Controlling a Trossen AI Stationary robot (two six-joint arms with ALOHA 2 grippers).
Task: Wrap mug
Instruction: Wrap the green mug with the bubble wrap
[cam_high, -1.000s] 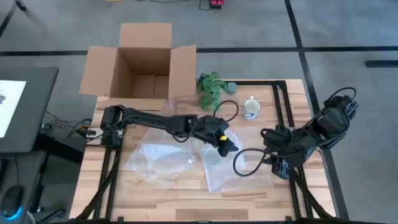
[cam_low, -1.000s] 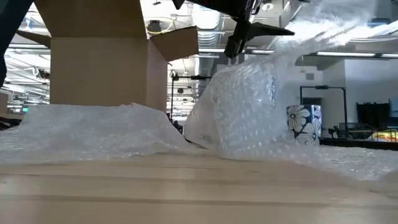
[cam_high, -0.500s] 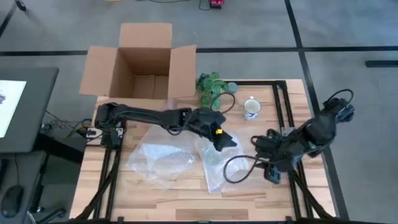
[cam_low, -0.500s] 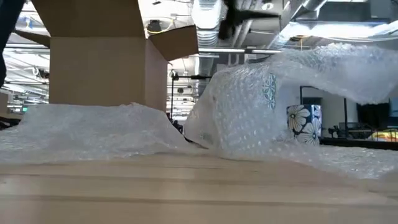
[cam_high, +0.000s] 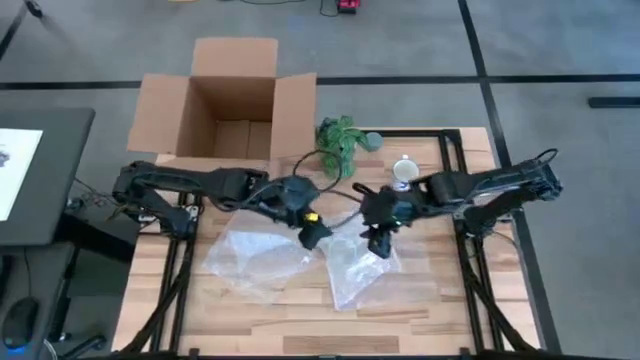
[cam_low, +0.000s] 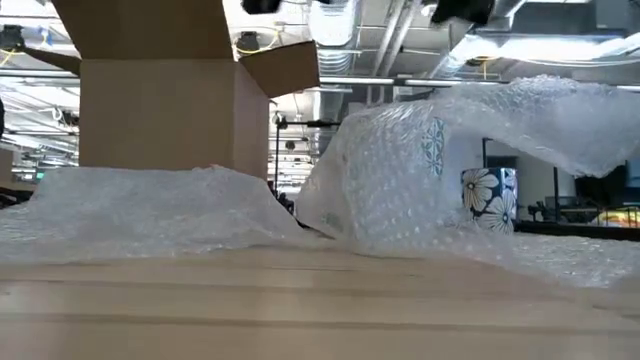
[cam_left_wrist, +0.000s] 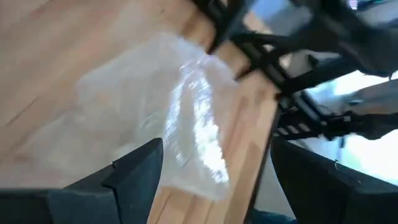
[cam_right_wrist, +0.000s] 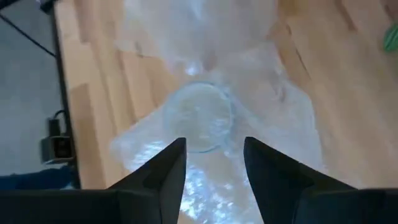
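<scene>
My right tool hangs open, fingers spread, over a mug swathed in clear bubble wrap on the wooden tabletop. My left tool hovers nearby, also open and empty. A second crumpled sheet lies beside. Behind stand a floral mug, a green plant and an open cardboard box.

An open cardboard box stands beside a green plant.

Bubble wrap veils the wrapped mug, and the floral mug is in plain view.
</scene>
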